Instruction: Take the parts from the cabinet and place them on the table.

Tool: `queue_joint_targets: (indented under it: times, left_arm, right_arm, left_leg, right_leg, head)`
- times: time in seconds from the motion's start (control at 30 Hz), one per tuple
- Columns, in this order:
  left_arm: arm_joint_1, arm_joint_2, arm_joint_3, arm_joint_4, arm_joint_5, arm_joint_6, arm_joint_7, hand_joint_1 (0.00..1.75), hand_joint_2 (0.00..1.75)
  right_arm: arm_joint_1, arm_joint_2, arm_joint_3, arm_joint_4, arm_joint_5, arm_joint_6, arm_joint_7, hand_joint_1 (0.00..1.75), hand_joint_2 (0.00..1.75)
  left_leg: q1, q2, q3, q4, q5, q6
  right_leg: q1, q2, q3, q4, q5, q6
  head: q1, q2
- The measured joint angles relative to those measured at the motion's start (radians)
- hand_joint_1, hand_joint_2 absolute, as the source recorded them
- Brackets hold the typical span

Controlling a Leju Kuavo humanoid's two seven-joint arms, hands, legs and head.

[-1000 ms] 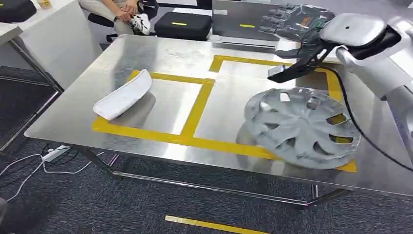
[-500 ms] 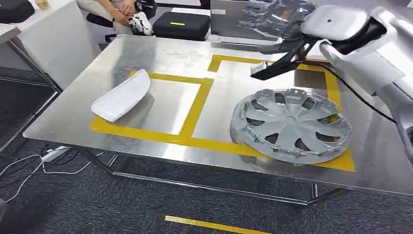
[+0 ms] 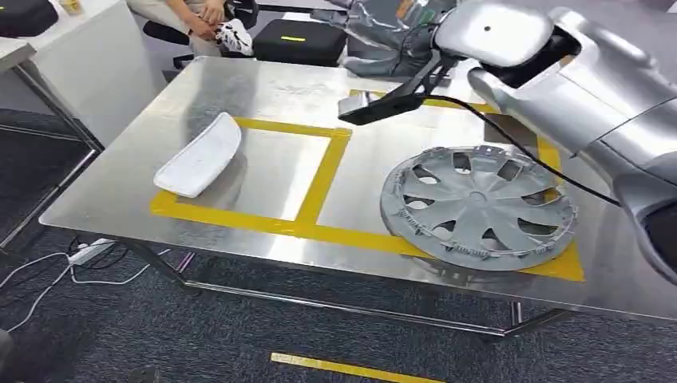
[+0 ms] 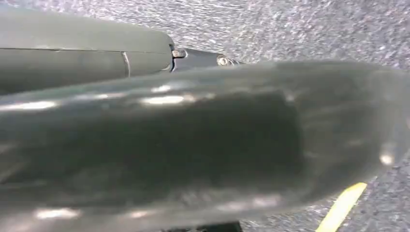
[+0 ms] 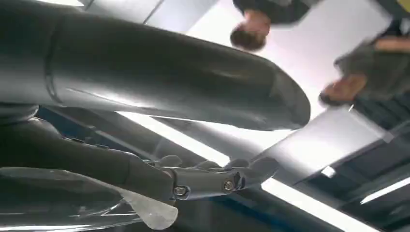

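Observation:
A grey hubcap [image 3: 479, 203] lies flat on the steel table [image 3: 271, 84], inside the right yellow-taped square. In the left square lies a white curved part [image 3: 199, 155]. My right arm reaches over the table's far side. Its hand [image 3: 375, 16] hangs above the far edge, well clear of the hubcap, with its fingers spread and nothing in them. The right wrist view shows the same hand [image 5: 169, 96] with its thumb and fingers stretched out and nothing held. My left hand [image 4: 193, 145] is a blurred grey mass close to the camera over carpet, and its fingers cannot be made out.
A black case [image 3: 299, 40] stands behind the table, and a seated person [image 3: 192, 16] is at the far left. A white table [image 3: 88, 56] stands to the left. Cables [image 3: 64, 267] and a yellow tape strip [image 3: 351, 369] lie on the carpet.
My right arm has swung left along the table's far side, away from the hubcap. The hubcap, tilted and blurred a second ago, now lies flat and still.

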Motion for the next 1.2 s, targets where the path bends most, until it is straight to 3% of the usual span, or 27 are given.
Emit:
queue_joint_targets:
  times: [0.13, 0.2, 0.33, 0.43, 0.47, 0.53, 0.6, 0.63, 0.67, 0.7, 0.77, 0.8, 0.83, 0.87, 0.9, 0.97, 1.0, 1.03, 1.13, 1.17, 1.2]
  left_arm:
    - [-0.001, 0.000, -0.013, 0.000, -0.010, 0.013, -0.015, 0.00, 0.00]
    - [0.000, -0.002, -0.017, 0.000, -0.016, 0.029, -0.018, 0.00, 0.00]
    - [0.001, -0.012, -0.026, 0.000, -0.026, 0.050, -0.016, 0.00, 0.00]
    - [0.003, -0.014, -0.026, 0.000, -0.026, 0.044, -0.015, 0.00, 0.00]
    - [0.003, -0.014, -0.026, 0.000, -0.025, 0.041, -0.015, 0.00, 0.00]
    - [0.001, -0.015, -0.026, 0.000, -0.025, 0.034, -0.015, 0.00, 0.00]
    - [0.001, -0.016, -0.026, 0.000, -0.024, 0.030, -0.015, 0.00, 0.00]
    - [0.003, -0.016, -0.026, 0.000, -0.024, 0.030, -0.015, 0.00, 0.00]
    - [0.005, -0.016, -0.026, 0.000, -0.023, 0.030, -0.015, 0.00, 0.00]
    - [0.006, -0.016, -0.026, 0.000, -0.022, 0.030, -0.015, 0.00, 0.00]
    - [0.006, -0.016, -0.026, 0.000, -0.015, 0.034, -0.013, 0.00, 0.00]
    - [0.005, -0.016, -0.026, 0.000, -0.010, 0.035, -0.008, 0.00, 0.00]
    - [0.004, -0.017, -0.026, 0.000, -0.006, 0.038, -0.002, 0.00, 0.00]
    - [0.005, -0.016, -0.025, 0.000, -0.002, 0.040, 0.000, 0.00, 0.00]
    - [0.007, -0.016, -0.024, 0.000, 0.000, 0.041, 0.001, 0.00, 0.00]
    - [0.013, -0.017, -0.023, 0.000, 0.003, 0.042, 0.001, 0.00, 0.00]
    - [0.015, -0.015, -0.022, 0.000, 0.004, 0.043, 0.001, 0.00, 0.00]
    - [0.016, -0.015, -0.022, 0.000, 0.005, 0.045, 0.001, 0.00, 0.00]
    - [0.015, -0.014, -0.021, 0.000, 0.005, 0.045, 0.001, 0.00, 0.00]
    - [0.015, -0.014, -0.021, 0.000, 0.005, 0.045, 0.001, 0.00, 0.00]
    - [0.015, -0.014, -0.021, 0.000, 0.005, 0.047, 0.001, 0.00, 0.00]
  right_arm:
    - [0.059, -0.034, -0.114, -0.089, -0.017, -0.141, 0.073, 0.00, 0.00]
    - [0.116, -0.062, -0.195, -0.170, 0.005, -0.178, 0.091, 0.00, 0.00]
    - [0.220, -0.109, -0.324, -0.302, 0.034, -0.156, 0.083, 0.00, 0.00]
    - [0.282, -0.129, -0.409, -0.379, 0.018, -0.135, 0.071, 0.00, 0.00]
    - [0.298, -0.134, -0.430, -0.397, 0.010, -0.131, 0.068, 0.00, 0.00]
    - [0.332, -0.150, -0.478, -0.430, -0.031, -0.126, 0.059, 0.00, 0.00]
    - [0.380, -0.163, -0.524, -0.461, -0.068, -0.126, 0.049, 0.00, 0.00]
    - [0.406, -0.170, -0.545, -0.471, -0.077, -0.126, 0.046, 0.00, 0.00]
    - [0.426, -0.177, -0.559, -0.479, -0.089, -0.127, 0.045, 0.00, 0.00]
    - [0.451, -0.180, -0.578, -0.493, -0.120, -0.129, 0.042, 0.00, 0.00]
    - [0.519, -0.185, -0.636, -0.533, -0.225, -0.138, 0.017, 0.00, 0.00]
    - [0.570, -0.185, -0.678, -0.571, -0.306, -0.148, -0.012, 0.00, 0.00]
    - [0.634, -0.185, -0.723, -0.613, -0.373, -0.158, -0.045, 0.00, 0.00]
    - [0.698, -0.185, -0.755, -0.650, -0.411, -0.165, -0.073, 0.00, 0.00]
    - [0.758, -0.185, -0.785, -0.683, -0.436, -0.173, -0.097, 0.00, 0.00]
    - [0.853, -0.185, -0.826, -0.735, -0.449, -0.182, -0.117, 0.00, 0.00]
    - [0.886, -0.185, -0.841, -0.760, -0.451, -0.183, -0.120, 0.00, 0.00]
    - [0.908, -0.185, -0.854, -0.778, -0.452, -0.183, -0.120, 0.00, 0.00]
    - [0.950, -0.185, -0.882, -0.815, -0.454, -0.180, -0.115, 0.00, 0.00]
    - [0.963, -0.185, -0.888, -0.824, -0.456, -0.179, -0.113, 0.00, 0.00]
    - [0.979, -0.185, -0.895, -0.833, -0.465, -0.179, -0.115, 0.00, 0.00]
  left_leg:
    - [-0.001, 0.000, 0.000, 0.001, -0.002, 0.002]
    - [-0.002, 0.000, 0.000, 0.002, -0.003, 0.004]
    - [-0.007, 0.000, -0.003, 0.009, -0.008, 0.013]
    - [-0.012, 0.000, -0.005, 0.012, -0.006, 0.022]
    - [-0.009, 0.000, -0.001, -0.002, 0.002, 0.031]
    - [-0.004, 0.002, 0.001, -0.014, 0.013, 0.043]
    - [-0.006, 0.000, -0.004, -0.014, 0.015, 0.046]
    - [-0.007, -0.003, -0.007, -0.014, 0.016, 0.047]
    - [-0.008, -0.005, -0.009, -0.014, 0.018, 0.046]
    - [-0.008, -0.006, -0.012, -0.014, 0.021, 0.044]
    - [-0.009, -0.007, -0.013, -0.014, 0.025, 0.038]
    - [-0.009, -0.010, -0.013, -0.013, 0.026, 0.035]
    - [-0.010, -0.012, -0.017, -0.013, 0.031, 0.026]
    - [-0.008, -0.015, -0.017, -0.014, 0.036, 0.019]
    - [-0.006, -0.017, -0.018, -0.013, 0.041, 0.013]
    - [-0.007, -0.019, -0.019, -0.018, 0.050, -0.002]
    - [-0.004, -0.015, -0.025, -0.009, 0.029, -0.007]
    - [-0.004, -0.009, -0.036, 0.025, -0.017, -0.014]
    - [-0.001, -0.007, -0.098, 0.249, -0.155, -0.028]
    - [-0.001, -0.007, -0.100, 0.285, -0.164, -0.029]
    - [-0.001, -0.007, -0.081, 0.276, -0.148, -0.029]
  right_leg:
    - [-0.001, 0.000, 0.001, -0.001, 0.000, 0.000]
    - [-0.002, -0.001, 0.002, -0.002, 0.000, 0.002]
    - [-0.007, -0.001, 0.003, -0.002, -0.001, 0.011]
    - [-0.011, 0.000, 0.005, -0.008, 0.007, 0.026]
    - [-0.011, 0.000, 0.005, -0.010, 0.007, 0.029]
    - [-0.011, 0.010, -0.026, 0.047, -0.052, 0.022]
    - [-0.008, 0.017, -0.095, 0.212, -0.133, 0.023]
    - [-0.006, 0.018, -0.128, 0.287, -0.159, 0.022]
    - [-0.005, 0.018, -0.140, 0.310, -0.157, 0.021]
    - [-0.004, 0.018, -0.127, 0.284, -0.128, 0.018]
    - [-0.002, 0.018, -0.040, 0.122, -0.040, 0.010]
    - [-0.001, 0.018, 0.012, 0.030, -0.013, 0.004]
    - [0.006, 0.020, 0.046, -0.006, -0.032, 0.001]
    - [0.010, 0.020, 0.038, -0.004, -0.020, -0.001]
    - [0.013, 0.018, 0.037, -0.005, -0.020, -0.002]
    - [0.015, 0.018, 0.031, -0.005, -0.012, -0.016]
    - [0.005, 0.011, 0.025, -0.011, -0.001, -0.031]
    - [0.005, 0.011, 0.016, -0.011, 0.005, -0.039]
    - [0.006, 0.010, -0.012, -0.010, 0.027, -0.046]
    - [0.007, 0.010, -0.023, -0.008, 0.033, -0.045]
    - [0.007, 0.010, -0.033, -0.006, 0.039, -0.045]
  head:
    - [0.000, 0.000]
    - [0.000, 0.000]
    - [0.000, 0.000]
    - [-0.001, 0.000]
    - [0.000, 0.000]
    - [0.002, 0.000]
    - [0.002, 0.000]
    - [0.003, 0.000]
    - [0.004, 0.000]
    - [0.003, 0.000]
    - [0.003, 0.000]
    - [0.003, 0.000]
    - [0.003, 0.000]
    - [0.000, 0.000]
    - [0.009, 0.000]
    - [0.009, 0.000]
    - [0.009, 0.000]
    - [0.004, 0.000]
    - [0.003, 0.000]
    - [0.003, 0.000]
    - [0.003, 0.000]
